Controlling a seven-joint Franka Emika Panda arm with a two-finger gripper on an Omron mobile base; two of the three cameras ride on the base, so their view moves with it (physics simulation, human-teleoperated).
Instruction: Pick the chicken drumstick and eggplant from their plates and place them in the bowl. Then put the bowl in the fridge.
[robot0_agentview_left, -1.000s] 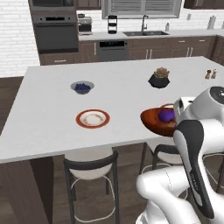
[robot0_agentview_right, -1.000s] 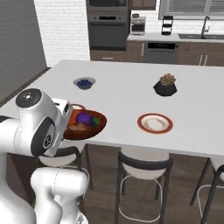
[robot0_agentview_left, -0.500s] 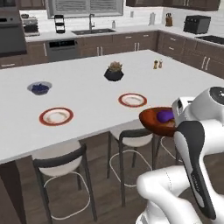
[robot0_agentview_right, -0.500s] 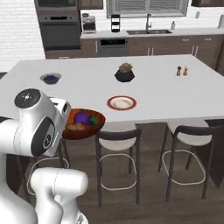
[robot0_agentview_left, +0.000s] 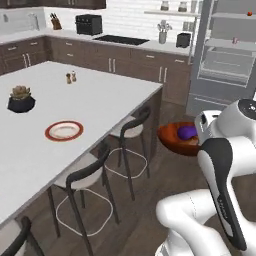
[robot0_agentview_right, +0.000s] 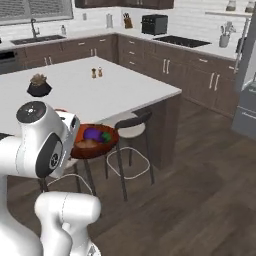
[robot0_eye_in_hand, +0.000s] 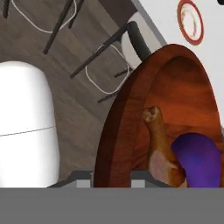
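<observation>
Close by the arm, the gripper (robot0_eye_in_hand: 112, 175) pinches the rim of the bowl (robot0_agentview_left: 176, 140) — drumstick (robot0_eye_in_hand: 158, 151) and eggplant (robot0_agentview_left: 187, 132) inside — held over the floor beside the island, the open fridge (robot0_agentview_left: 225, 55) well beyond.

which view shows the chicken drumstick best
The hand view: the chicken drumstick lies close up in the bowl beside the eggplant. The right base view gives a small tan sliver; in the left base view I cannot make it out.

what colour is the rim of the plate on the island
Red-orange, around a white centre; the plate on the white island shows best in the left base view.
</observation>
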